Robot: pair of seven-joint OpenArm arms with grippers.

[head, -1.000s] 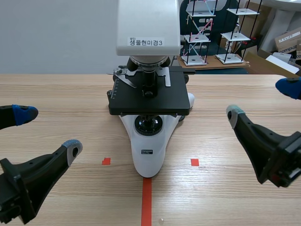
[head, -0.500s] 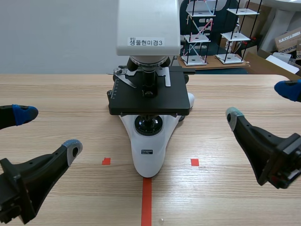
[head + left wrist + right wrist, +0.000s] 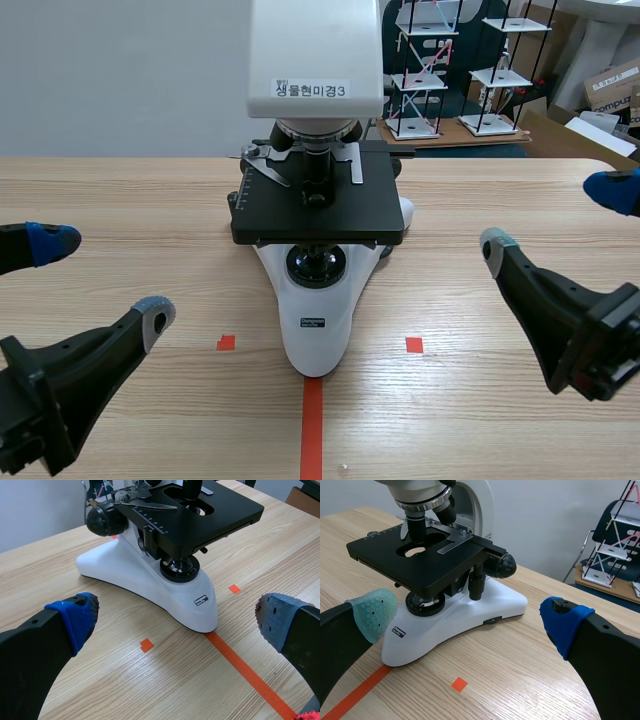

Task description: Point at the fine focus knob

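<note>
Both the left gripper [image 3: 102, 279] and right gripper [image 3: 555, 216] hang released and empty, and since the fine focus knob [image 3: 505, 565] juts from the microscope's [image 3: 315, 330] right flank, mid-width on the table [image 3: 480, 420] toward its far edge, the right one should probably aim a fingertip at its small outer cap.

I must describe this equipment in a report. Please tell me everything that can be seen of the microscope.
The microscope stands upright at the middle of the wooden table, which alone touches it. Its glossy white base narrows toward the robot, its tip at the orange-red tape line. Above a lamp lens sits a flat black stage with metal clips, objective lenses over it, a black knob on each side. The white head bears a label.
</note>
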